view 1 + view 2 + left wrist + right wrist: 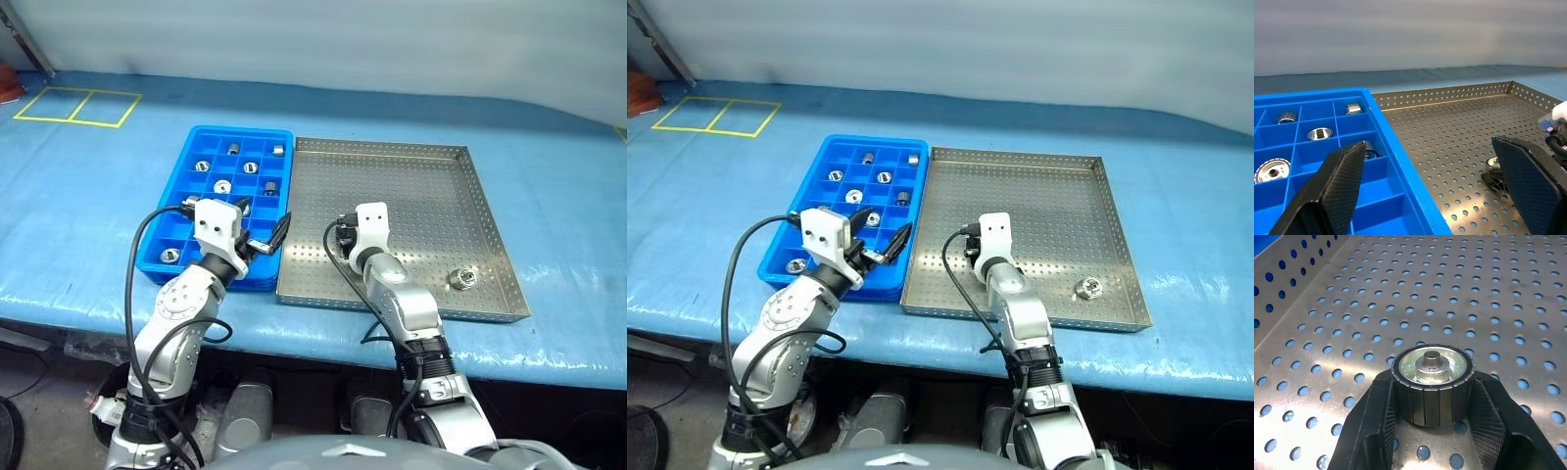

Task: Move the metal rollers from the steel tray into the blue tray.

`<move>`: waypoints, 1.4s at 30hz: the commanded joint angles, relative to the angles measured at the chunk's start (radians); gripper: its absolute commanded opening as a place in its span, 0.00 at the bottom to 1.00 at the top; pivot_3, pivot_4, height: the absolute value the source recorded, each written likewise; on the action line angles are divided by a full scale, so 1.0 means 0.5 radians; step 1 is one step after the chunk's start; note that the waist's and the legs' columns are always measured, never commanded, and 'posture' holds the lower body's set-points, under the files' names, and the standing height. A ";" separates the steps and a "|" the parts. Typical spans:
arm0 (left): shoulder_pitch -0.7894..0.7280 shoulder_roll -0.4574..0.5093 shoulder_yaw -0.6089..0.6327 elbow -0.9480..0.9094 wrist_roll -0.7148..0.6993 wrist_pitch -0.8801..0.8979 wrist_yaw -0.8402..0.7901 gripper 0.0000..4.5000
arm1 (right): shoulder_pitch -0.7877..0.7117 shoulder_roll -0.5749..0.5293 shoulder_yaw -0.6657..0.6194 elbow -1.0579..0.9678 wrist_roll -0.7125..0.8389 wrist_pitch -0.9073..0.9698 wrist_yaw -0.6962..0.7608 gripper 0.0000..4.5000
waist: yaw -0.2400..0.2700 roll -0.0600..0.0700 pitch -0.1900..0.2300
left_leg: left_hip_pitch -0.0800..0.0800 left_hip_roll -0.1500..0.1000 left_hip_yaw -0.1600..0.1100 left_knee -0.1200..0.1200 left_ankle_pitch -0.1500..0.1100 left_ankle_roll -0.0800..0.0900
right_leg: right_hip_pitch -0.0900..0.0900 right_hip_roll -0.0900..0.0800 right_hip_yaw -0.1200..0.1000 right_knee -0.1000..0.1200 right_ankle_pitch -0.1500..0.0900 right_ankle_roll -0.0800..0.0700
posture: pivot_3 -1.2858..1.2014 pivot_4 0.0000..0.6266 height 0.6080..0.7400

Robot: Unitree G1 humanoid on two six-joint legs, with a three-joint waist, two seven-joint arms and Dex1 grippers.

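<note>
1. Gripping: right claw (pixel 1432 431) closed around one metal roller (pixel 1432 382), standing on steel tray (pixel 411 176) floor near its blue-tray side.
2. Left claw (pixel 1435 191): fully spread, empty, over the tray's junction with blue tray (pixel 186 176).
3. Second roller (pixel 462 279): steel tray's near-right corner.
4. Stored rollers (pixel 222 186): blue tray compartments.

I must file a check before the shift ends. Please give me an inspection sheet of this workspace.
Surface: blue sheet-covered table, wrinkled.
Job's things: square perforated steel tray beside the bright blue compartment tray; several shiny metal rollers in blue compartments, e.g.; one loose roller on the steel floor.
Clutter: an orange-brown object at the table's far-left edge.
Grippers: left gripper open, empty, over the trays' shared edge; right gripper closed on a ribbed roller standing on the steel tray.
Cables: black cable looping along the left arm.
Surroundings: yellow tape rectangle at the far left.
</note>
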 commanded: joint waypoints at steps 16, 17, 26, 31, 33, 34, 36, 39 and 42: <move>0.142 -0.002 0.162 -0.135 0.084 -0.084 0.170 1.00 | -0.400 0.029 0.130 -0.326 0.048 0.196 0.161 0.38 | 0.035 0.000 0.000 | 0.001 0.002 -0.002 -0.004 0.000 0.000 | -0.001 0.004 0.000 0.001 0.000 -0.001 | 0.68 0.24 1.00; 0.165 -0.002 0.181 -0.157 0.080 -0.081 0.179 1.00 | -0.412 0.043 0.148 -0.325 0.047 0.214 0.168 0.38 | 0.044 0.000 0.001 | 0.001 0.002 -0.002 -0.004 0.000 0.000 | -0.001 0.004 0.000 0.001 0.000 -0.001 | 0.69 0.24 1.00; 0.292 0.001 0.227 -0.248 0.079 -0.069 0.219 1.00 | -0.455 0.084 0.309 -0.356 0.066 0.417 0.291 0.38 | 0.182 -0.001 0.001 | 0.001 0.002 -0.003 -0.004 0.000 -0.001 | -0.001 0.004 0.000 0.000 -0.001 -0.003 | 0.71 0.24 1.00; 0.308 -0.014 0.206 -0.259 0.082 -0.062 0.231 1.00 | -0.467 0.046 0.388 -0.325 0.047 0.480 0.356 0.38 | 0.254 -0.001 0.001 | 0.000 0.002 -0.003 -0.004 0.000 -0.002 | -0.002 0.004 -0.001 0.000 -0.002 -0.004 | 0.71 0.24 1.00; 0.309 -0.019 0.193 -0.259 0.084 -0.061 0.232 1.00 | -0.463 0.036 0.403 -0.304 0.038 0.498 0.365 0.38 | 0.282 -0.001 0.001 | -0.001 0.002 -0.003 -0.004 0.000 -0.002 | -0.002 0.004 -0.001 0.000 -0.002 -0.004 | 0.71 0.24 1.00; 0.307 -0.020 0.189 -0.256 0.084 -0.061 0.233 1.00 | -0.461 0.033 0.406 -0.295 0.035 0.506 0.365 0.38 | 0.296 -0.001 0.001 | -0.001 0.002 -0.002 -0.004 0.000 -0.003 | -0.003 0.004 -0.001 -0.001 -0.002 -0.004 | 0.71 0.24 1.00; 0.305 -0.023 0.180 -0.255 0.085 -0.061 0.235 1.00 | -0.450 0.027 0.405 -0.287 0.036 0.521 0.365 0.38 | 0.317 -0.001 0.001 | -0.002 0.002 -0.002 -0.004 0.000 -0.004 | -0.004 0.004 -0.001 -0.001 -0.002 -0.004 | 0.71 0.24 1.00; 0.297 -0.026 0.165 -0.250 0.084 -0.061 0.237 1.00 | -0.424 0.007 0.407 -0.270 0.025 0.561 0.350 0.38 | 0.346 -0.001 0.001 | -0.002 0.003 -0.002 -0.004 0.000 -0.006 | -0.005 0.004 -0.001 -0.001 -0.002 -0.004 | 0.71 0.24 1.00; 0.291 -0.032 0.148 -0.242 0.083 -0.062 0.233 1.00 | -0.393 -0.013 0.411 -0.294 0.013 0.605 0.340 0.38 | 0.365 -0.001 0.001 | -0.004 0.003 -0.002 -0.004 0.000 -0.010 | -0.006 0.004 -0.002 -0.001 -0.002 -0.004 | 0.71 0.24 1.00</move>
